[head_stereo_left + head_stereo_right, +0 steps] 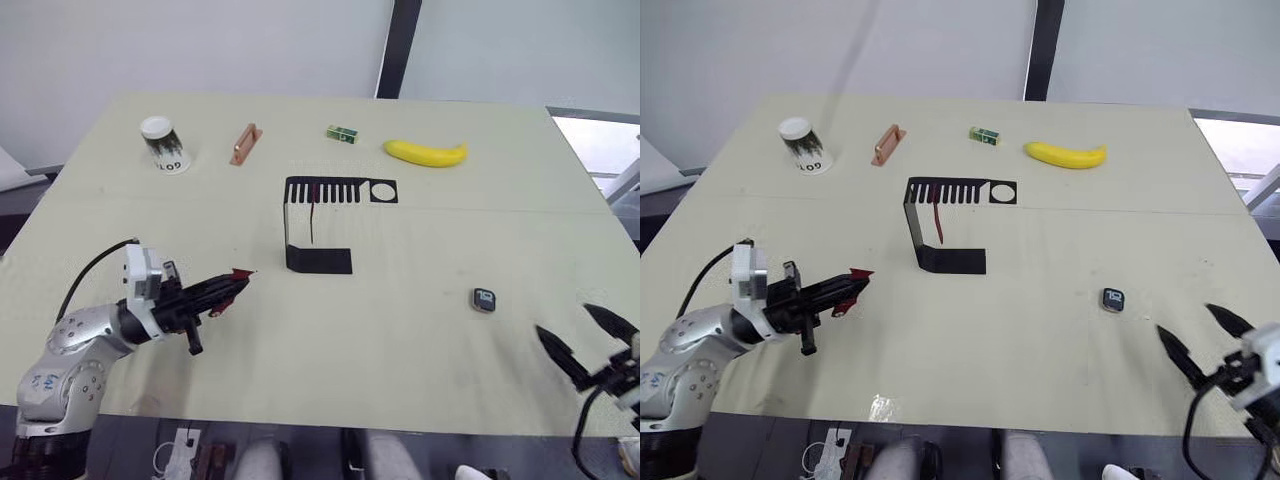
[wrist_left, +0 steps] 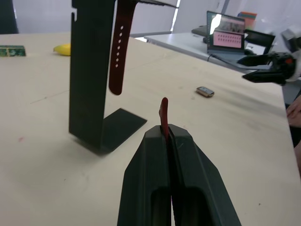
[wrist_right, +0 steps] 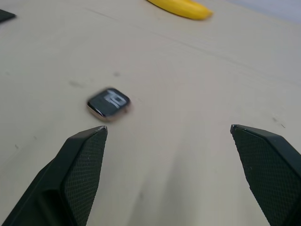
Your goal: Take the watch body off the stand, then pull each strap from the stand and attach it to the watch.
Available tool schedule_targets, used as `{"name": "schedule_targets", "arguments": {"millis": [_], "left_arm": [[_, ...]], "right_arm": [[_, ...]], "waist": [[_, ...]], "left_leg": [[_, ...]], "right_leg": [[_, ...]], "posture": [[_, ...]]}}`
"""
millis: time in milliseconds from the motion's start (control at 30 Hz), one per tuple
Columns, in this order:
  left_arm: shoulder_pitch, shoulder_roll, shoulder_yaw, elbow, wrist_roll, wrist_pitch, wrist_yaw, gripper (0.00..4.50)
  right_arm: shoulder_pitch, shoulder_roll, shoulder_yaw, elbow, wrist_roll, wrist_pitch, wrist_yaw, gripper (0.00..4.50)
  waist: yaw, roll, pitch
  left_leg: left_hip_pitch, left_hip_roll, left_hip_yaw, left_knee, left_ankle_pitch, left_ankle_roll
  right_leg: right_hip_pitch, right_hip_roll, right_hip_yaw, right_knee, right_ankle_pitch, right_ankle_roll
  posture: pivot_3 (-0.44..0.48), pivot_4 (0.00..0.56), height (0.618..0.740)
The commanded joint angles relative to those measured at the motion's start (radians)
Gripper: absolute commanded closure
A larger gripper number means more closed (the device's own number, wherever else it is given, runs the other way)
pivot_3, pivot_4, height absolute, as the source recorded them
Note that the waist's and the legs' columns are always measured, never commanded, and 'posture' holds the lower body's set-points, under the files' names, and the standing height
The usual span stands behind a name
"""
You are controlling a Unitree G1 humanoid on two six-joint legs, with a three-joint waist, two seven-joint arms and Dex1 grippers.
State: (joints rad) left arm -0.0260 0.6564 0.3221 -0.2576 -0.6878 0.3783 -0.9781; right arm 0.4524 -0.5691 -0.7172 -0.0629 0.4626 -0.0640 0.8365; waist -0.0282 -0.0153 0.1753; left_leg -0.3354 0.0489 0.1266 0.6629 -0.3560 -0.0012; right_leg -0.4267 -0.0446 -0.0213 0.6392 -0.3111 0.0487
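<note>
L gripper (image 1: 225, 290) clamped tight on one strap (image 2: 163, 113); dark red tip pokes up past my fingertips in wrist view, most of the band hidden between the fingers. Held low over the bench (image 1: 330, 360), near-left of the stand (image 1: 320, 225).

R gripper (image 3: 167, 136) spread wide, nothing in it, hanging near the bench's front-right edge. Watch body (image 1: 484, 300) lies flat on bench, screen up, just ahead of R fingers and off toward the L one, well apart from stand. So body is off the stand; one strap pulled.

Step in hand, my read: mate held strap to watch body. To do well:
- R needs to pick up the body by its sides, leaving the strap slots free. Body is small and flat, so a pinch may skid it on the bench; come down squarely, close slow.
- L grip shows little free strap end; may need more exposed to feed a slot. Can't tell which end is out.
- Bring both together mid-bench, clear of stand.

Second strap (image 2: 118, 56) hangs from stand's slotted top plate, beside the upright, not touching base.

Around: banana (image 1: 426, 153), small green block (image 1: 342, 132), copper-coloured bar (image 1: 244, 144), paper cup (image 1: 165, 146), all along far side, well apart. Nothing lies between L gripper and watch body; stand sits off that line.
</note>
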Motion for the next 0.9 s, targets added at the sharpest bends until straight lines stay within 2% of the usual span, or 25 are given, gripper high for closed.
{"name": "schedule_targets", "arguments": {"millis": [33,167,400,467,633,800,900], "left_arm": [[0.037,0.016,0.070,-0.010,0.013,-0.042,0.011,4.50],[0.062,0.018,0.085,-0.040,-0.014,-0.016,0.016,4.50],[0.037,0.004,0.030,-0.111,-0.050,0.025,0.016,4.50],[-0.001,-0.007,-0.011,-0.140,-0.061,0.043,0.029,4.50],[-0.058,-0.016,-0.106,-0.209,-0.068,0.072,0.025,4.50],[-0.096,-0.006,-0.191,-0.248,-0.058,0.079,-0.007,4.50],[-0.134,-0.017,-0.230,-0.256,-0.068,0.095,-0.002,4.50]], "right_arm": [[0.045,0.027,-0.083,0.034,0.019,-0.053,-0.023,0.06],[0.082,0.078,-0.084,-0.009,0.054,-0.028,-0.040,0.06],[0.032,0.156,0.038,-0.300,0.064,0.109,-0.221,0.06],[0.016,0.177,0.111,-0.431,0.061,0.190,-0.298,0.06],[-0.020,0.174,0.257,-0.657,0.032,0.536,-0.546,0.06],[-0.118,0.252,0.348,-0.711,-0.032,0.657,-0.728,0.06],[-0.163,0.282,0.450,-0.676,-0.125,0.686,-0.796,0.06]], "waist": [[-0.004,0.000,0.000],[-0.004,0.001,0.000],[-0.004,0.002,-0.001],[-0.002,0.002,-0.001],[0.001,0.003,-0.001],[-0.003,0.003,-0.001],[-0.002,0.003,-0.001]], "left_leg": [[0.001,0.000,0.000,-0.001,0.000,0.000],[0.001,0.000,0.001,-0.001,0.000,-0.001],[0.002,0.000,0.001,-0.002,-0.001,-0.002],[0.002,0.000,0.001,-0.001,-0.001,-0.002],[0.001,-0.001,-0.002,-0.001,0.000,-0.003],[0.000,-0.001,-0.002,0.001,0.000,-0.003],[0.000,-0.001,-0.002,0.000,0.000,-0.003]], "right_leg": [[0.000,0.000,0.001,0.000,0.000,0.000],[0.000,0.000,0.002,0.001,0.000,0.000],[0.000,-0.001,0.002,0.003,0.000,0.000],[-0.001,-0.001,0.002,0.004,0.000,0.000],[-0.001,-0.001,0.003,0.004,0.000,0.000],[-0.001,0.000,0.003,0.004,0.000,0.000],[-0.001,0.001,0.003,0.005,0.000,-0.001]], "posture": [[0.000,0.150,0.739],[0.000,0.150,0.739],[0.000,0.150,0.739],[0.000,0.150,0.739],[0.000,0.150,0.739],[0.000,0.150,0.739],[0.000,0.150,0.739]]}}
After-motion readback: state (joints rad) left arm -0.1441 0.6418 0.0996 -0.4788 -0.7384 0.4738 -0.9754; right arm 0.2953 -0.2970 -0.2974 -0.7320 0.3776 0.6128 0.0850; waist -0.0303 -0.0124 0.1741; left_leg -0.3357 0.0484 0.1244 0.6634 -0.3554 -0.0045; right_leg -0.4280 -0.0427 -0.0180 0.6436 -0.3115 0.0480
